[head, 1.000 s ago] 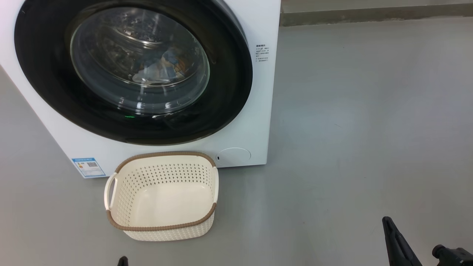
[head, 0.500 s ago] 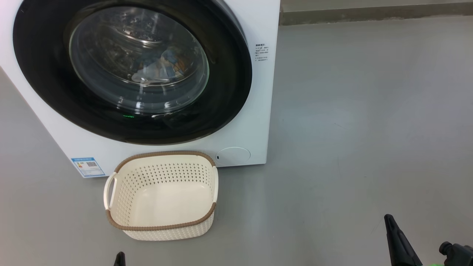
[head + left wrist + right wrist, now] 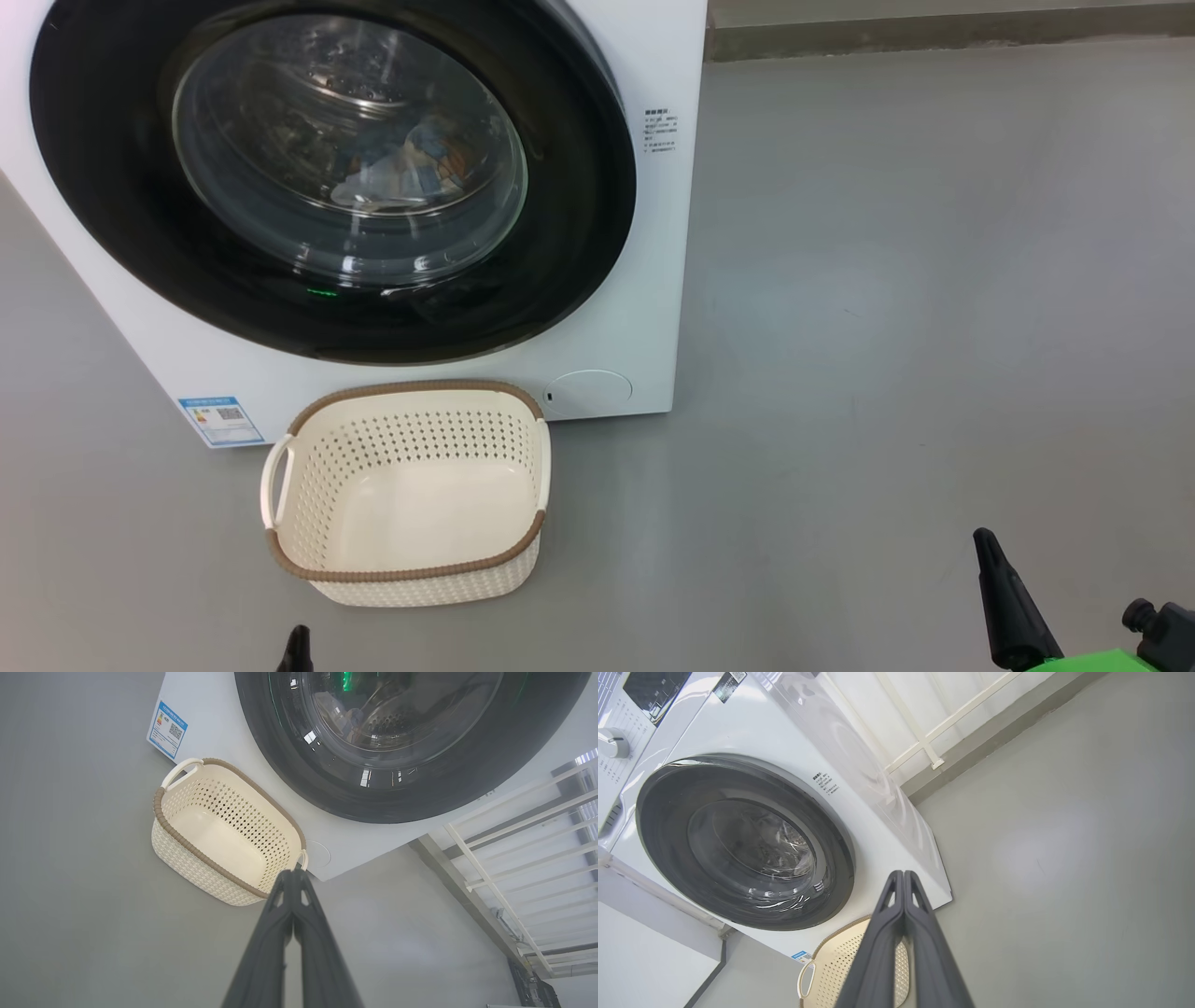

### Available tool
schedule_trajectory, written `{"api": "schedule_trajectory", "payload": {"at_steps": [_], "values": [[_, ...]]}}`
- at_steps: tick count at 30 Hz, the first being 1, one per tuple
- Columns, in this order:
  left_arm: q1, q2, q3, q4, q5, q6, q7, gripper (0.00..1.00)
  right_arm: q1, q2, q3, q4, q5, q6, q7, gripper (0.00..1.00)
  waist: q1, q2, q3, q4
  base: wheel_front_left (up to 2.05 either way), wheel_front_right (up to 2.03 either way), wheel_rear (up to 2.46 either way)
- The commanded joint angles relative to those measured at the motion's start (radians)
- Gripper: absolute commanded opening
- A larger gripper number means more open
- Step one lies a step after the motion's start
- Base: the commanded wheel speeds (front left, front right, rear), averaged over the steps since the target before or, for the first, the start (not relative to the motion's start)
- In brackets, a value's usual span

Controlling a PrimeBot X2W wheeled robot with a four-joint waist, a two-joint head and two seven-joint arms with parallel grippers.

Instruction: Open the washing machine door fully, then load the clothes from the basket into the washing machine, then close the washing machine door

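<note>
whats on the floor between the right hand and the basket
Nothing: in the head view, bare grey floor runs from the right hand to the basket.

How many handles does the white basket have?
2. One handle is at the basket's end near the blue label; the other handle is at the opposite end.

The white washing machine (image 3: 663, 280) fills ten o'clock, the washing machine door (image 3: 112, 215) shut and the clothes (image 3: 411, 168) showing pale blue through its glass. The basket (image 3: 411, 571) stands on the grey floor (image 3: 887, 327) at seven o'clock, just before the machine, its bare bottom showing. The left gripper (image 3: 299, 637) pokes its tip in near six-thirty, and the right gripper (image 3: 982, 541) rises at four-thirty, fingers pressed together.
</note>
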Motion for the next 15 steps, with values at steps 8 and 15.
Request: {"api": "schedule_trajectory", "payload": {"at_steps": [8, 15], "values": [[-0.06, 0.016, 0.035, -0.026, -0.093, -0.012, 0.026, 0.0, -0.058, -0.013, 0.008, -0.005, 0.121, -0.003, 0.028, 0.0, 0.0, -0.0001, 0.002, -0.001, 0.0, 0.0, 0.0], [-0.073, 0.018, 0.047, -0.027, -0.161, -0.019, 0.047, 0.0, -0.073, -0.013, 0.006, 0.007, 0.206, -0.003, 0.048, 0.0, 0.0, -0.0001, 0.003, -0.001, 0.0, 0.0, 0.0]]}}
